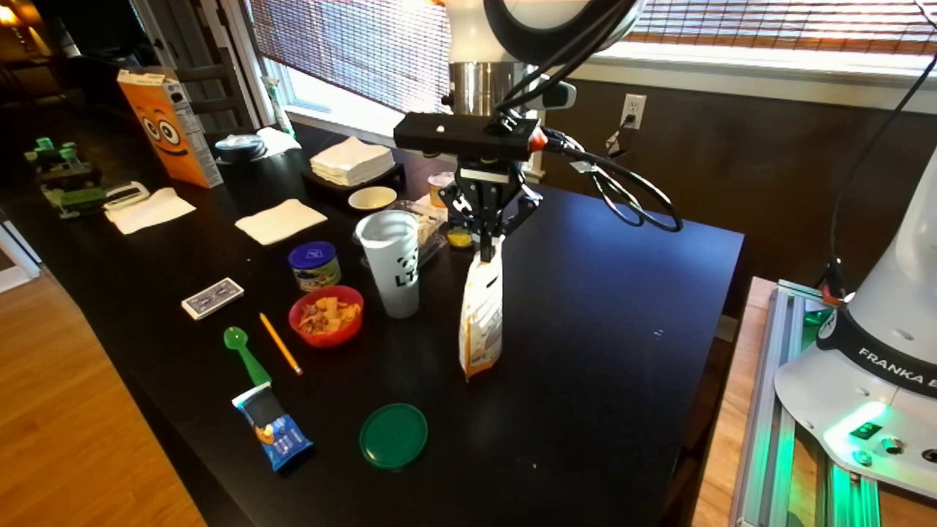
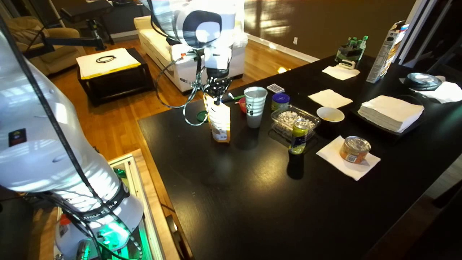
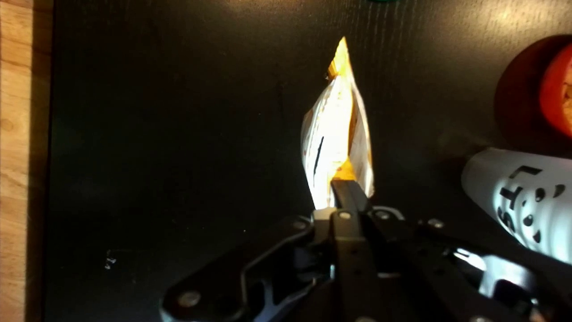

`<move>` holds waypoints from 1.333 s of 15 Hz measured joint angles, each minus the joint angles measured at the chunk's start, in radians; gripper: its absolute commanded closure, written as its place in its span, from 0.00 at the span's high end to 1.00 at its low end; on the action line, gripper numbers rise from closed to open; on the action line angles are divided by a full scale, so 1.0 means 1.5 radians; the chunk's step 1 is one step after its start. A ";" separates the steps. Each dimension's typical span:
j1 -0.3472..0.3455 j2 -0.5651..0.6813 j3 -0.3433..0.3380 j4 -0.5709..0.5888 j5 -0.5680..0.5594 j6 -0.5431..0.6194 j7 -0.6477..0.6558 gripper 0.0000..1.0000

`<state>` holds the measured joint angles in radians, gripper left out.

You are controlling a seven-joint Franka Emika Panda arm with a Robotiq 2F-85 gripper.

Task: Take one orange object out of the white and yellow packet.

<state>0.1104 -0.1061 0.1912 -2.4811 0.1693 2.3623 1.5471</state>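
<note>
The white and yellow packet (image 1: pixel 483 315) is upright at the near middle of the dark table (image 1: pixel 585 351). It also shows in an exterior view (image 2: pixel 219 122), and from above in the wrist view (image 3: pixel 333 120). My gripper (image 1: pixel 487 252) is right over the packet and points down. Its fingers lie together at the packet's top opening, as the wrist view (image 3: pixel 351 190) shows. The packet's walls rise on both sides of the fingertips. Whether anything is between the tips is hidden. The orange object is not in view; the packet's inside is hidden.
A white cup (image 1: pixel 392 271) stands close beside the packet, with a red bowl (image 1: pixel 311 337) beyond it. A green lid (image 1: pixel 394 435) and a blue wrapped bar (image 1: pixel 274 432) lie nearby. A yellow can (image 2: pixel 299 137) and a clear tray (image 2: pixel 288 119) stand past the cup.
</note>
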 measured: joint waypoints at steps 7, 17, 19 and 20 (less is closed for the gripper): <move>0.000 0.001 -0.009 0.000 0.003 0.040 0.000 0.00; 0.000 0.003 -0.012 -0.002 0.005 0.046 0.000 0.00; 0.001 0.002 -0.012 -0.002 0.005 0.046 0.000 0.00; 0.001 0.001 -0.012 -0.001 0.005 0.046 0.000 0.00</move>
<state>0.1119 -0.1046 0.1731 -2.4833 0.1766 2.4308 1.5475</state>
